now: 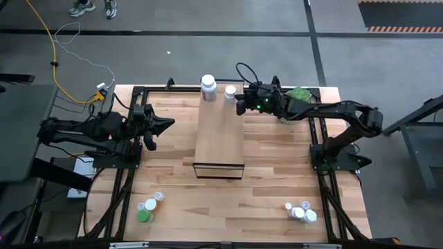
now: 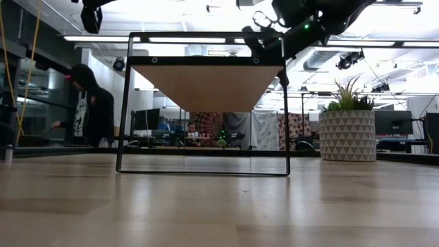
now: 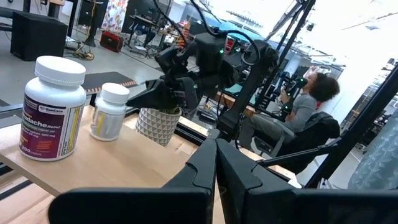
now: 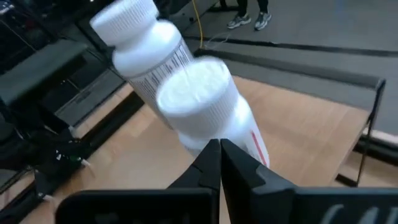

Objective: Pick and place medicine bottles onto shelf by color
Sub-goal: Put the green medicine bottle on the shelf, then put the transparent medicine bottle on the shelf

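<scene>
Right pincer closed, 2 white bottles on shelf

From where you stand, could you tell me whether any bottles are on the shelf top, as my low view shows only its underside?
Observer: Yes. A large white bottle and a small white bottle stand at the far end of the shelf.
Operator: Where is the right hand, please?
Observer: The right hand is shut and empty, beside the small white bottle.
Operator: What remains on the table?
Observer: Two groups near the front edge: the left group, with a green bottle, and the right group.
</scene>
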### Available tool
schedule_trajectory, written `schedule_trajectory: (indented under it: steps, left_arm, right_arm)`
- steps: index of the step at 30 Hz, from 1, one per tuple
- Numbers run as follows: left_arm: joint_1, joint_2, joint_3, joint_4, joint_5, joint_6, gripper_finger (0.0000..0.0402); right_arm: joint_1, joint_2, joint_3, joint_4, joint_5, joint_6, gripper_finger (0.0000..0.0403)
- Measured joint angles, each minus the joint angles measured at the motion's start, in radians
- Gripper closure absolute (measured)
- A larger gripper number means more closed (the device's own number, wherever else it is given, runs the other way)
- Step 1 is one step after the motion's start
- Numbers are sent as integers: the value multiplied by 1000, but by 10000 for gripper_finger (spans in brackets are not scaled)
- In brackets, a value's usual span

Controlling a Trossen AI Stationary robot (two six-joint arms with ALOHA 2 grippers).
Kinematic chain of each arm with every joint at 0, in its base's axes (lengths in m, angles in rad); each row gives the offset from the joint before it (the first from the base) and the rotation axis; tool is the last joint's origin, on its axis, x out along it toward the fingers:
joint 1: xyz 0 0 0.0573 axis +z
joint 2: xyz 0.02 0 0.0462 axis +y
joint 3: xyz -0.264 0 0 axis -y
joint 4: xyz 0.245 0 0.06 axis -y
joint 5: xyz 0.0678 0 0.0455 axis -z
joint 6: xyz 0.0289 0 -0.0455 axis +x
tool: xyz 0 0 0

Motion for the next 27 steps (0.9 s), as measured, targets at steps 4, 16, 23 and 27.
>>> schedule_trajectory:
  steps: [4, 16, 23, 27]
  left_arm:
    - [0, 0, 0, 0, 0, 0, 401]
    - [0, 0, 0, 0, 0, 0, 401]
    - [-1, 2, 0, -1, 15, 1, 401]
    - [-1, 9, 0, -8, 19, 3, 401]
  right_arm:
    - [1, 30, 0, 21, -1, 20, 403]
    - [-12, -4, 0, -25, -65, 2, 403]
    - [12, -218, 0, -429, -191, -84, 403]
    - [84, -350, 0, -619, -254, -93, 403]
